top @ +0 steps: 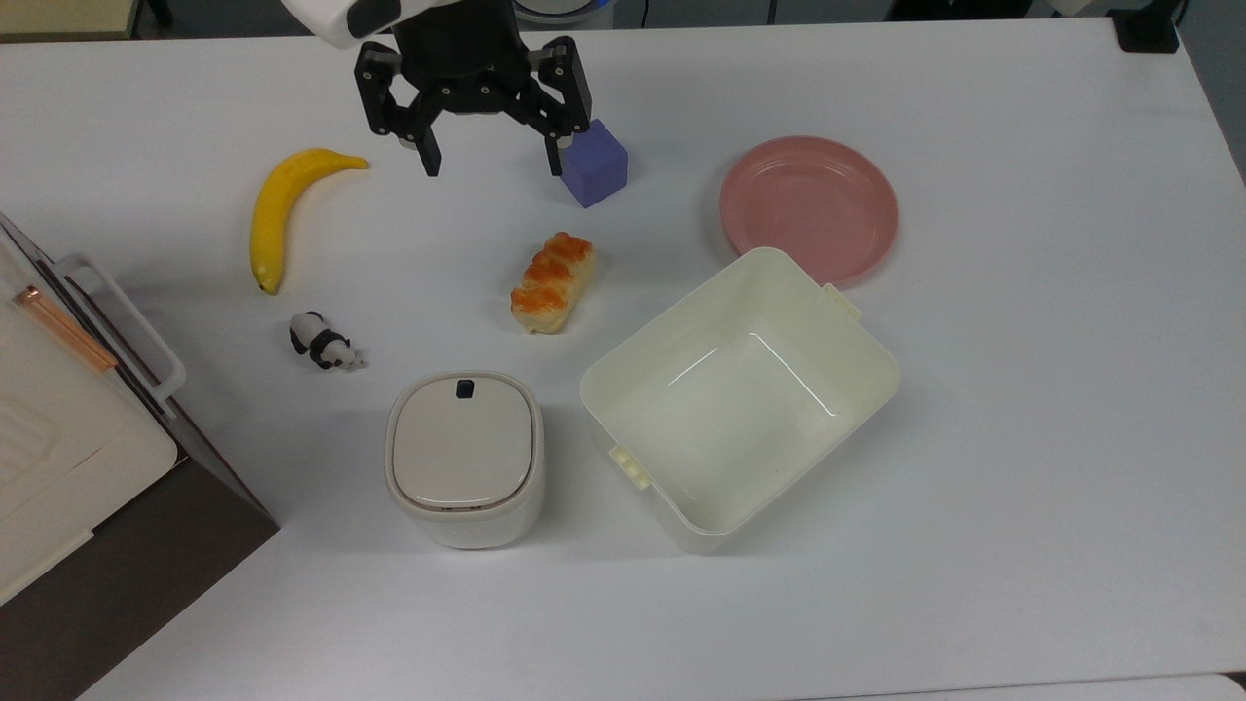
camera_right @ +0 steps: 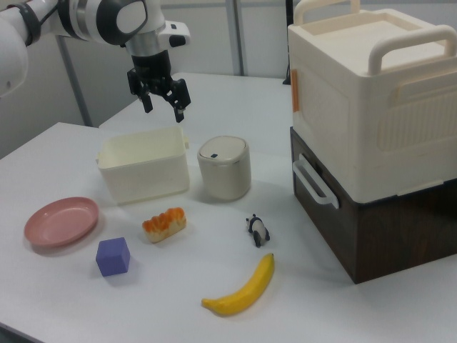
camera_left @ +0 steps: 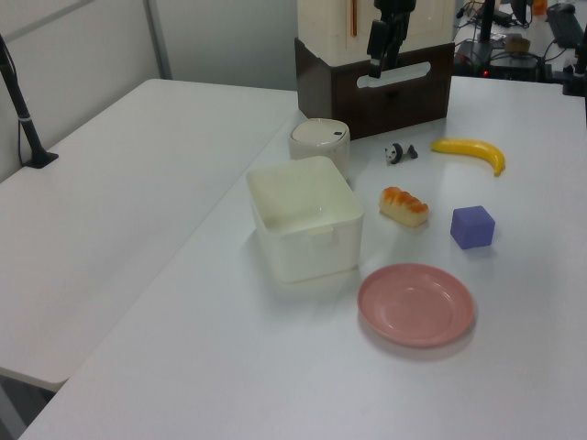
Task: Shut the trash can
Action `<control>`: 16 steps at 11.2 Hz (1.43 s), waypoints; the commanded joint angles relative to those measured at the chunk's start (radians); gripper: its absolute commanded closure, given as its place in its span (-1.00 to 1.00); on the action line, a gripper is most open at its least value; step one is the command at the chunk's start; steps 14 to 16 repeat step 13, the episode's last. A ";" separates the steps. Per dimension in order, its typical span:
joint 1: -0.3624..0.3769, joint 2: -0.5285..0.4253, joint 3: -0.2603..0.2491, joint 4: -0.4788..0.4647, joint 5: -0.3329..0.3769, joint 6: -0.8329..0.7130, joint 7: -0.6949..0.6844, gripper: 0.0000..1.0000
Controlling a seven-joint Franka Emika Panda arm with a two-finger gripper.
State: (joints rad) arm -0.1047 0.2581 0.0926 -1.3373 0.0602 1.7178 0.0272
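The trash can [top: 464, 458] is a small cream-white bin near the table's front in the top view, and its flat beige lid with a black button [top: 465, 388] lies level on the rim. It stands beside the tub in the left view [camera_left: 319, 139] and the right view [camera_right: 223, 168]. My gripper [top: 494, 164] hangs open and empty, high over the table. The top view shows it at the far side, between the banana and the purple cube. In the right view the gripper [camera_right: 164, 111] is up above the tub and the trash can, touching nothing. The left view also shows the gripper [camera_left: 375, 64].
A lidless cream tub [top: 857, 331] stands to the top view's right of the trash can. A bread piece [top: 552, 281], toy panda [top: 323, 342], banana [top: 277, 209], purple cube [top: 594, 164] and pink plate [top: 808, 207] lie around. A cream-and-brown appliance [top: 68, 438] fills the top view's left edge.
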 commanded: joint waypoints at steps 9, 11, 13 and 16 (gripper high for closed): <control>0.022 -0.042 -0.001 -0.049 -0.033 0.013 0.020 -1.00; 0.022 -0.042 -0.001 -0.051 -0.031 0.011 0.020 -1.00; 0.022 -0.042 -0.001 -0.051 -0.031 0.011 0.020 -1.00; 0.022 -0.042 -0.001 -0.051 -0.031 0.011 0.020 -1.00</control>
